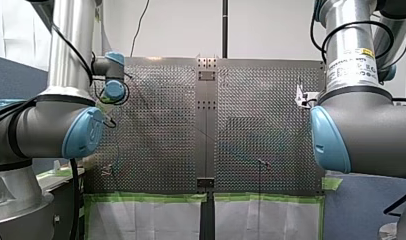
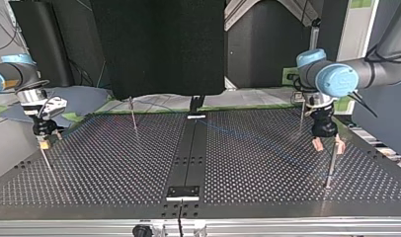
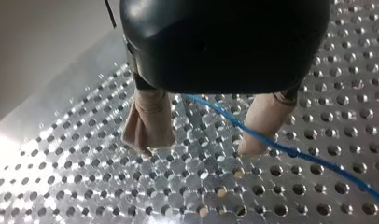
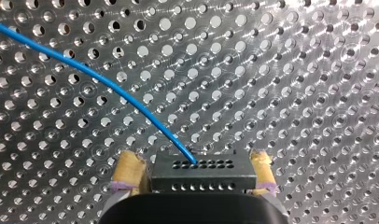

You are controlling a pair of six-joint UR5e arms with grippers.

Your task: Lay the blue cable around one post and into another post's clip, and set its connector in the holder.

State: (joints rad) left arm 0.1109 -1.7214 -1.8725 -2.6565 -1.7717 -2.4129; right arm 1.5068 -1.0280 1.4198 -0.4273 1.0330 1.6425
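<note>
Gripping the connector (image 4: pixel 201 179) end to end, my right tool (image 4: pixel 195 164) has the cable (image 4: pixel 108 86) running ahead (my left tool (image 3: pixel 201 145) gapes astride it).

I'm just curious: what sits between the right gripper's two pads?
A black connector, blue cable running out of it, held by the right gripper; the right wrist view shows it.

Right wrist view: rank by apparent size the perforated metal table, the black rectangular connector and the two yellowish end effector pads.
1. perforated metal table
2. black rectangular connector
3. yellowish pads, smallest; the two look alike, so unranked between themselves.
</note>
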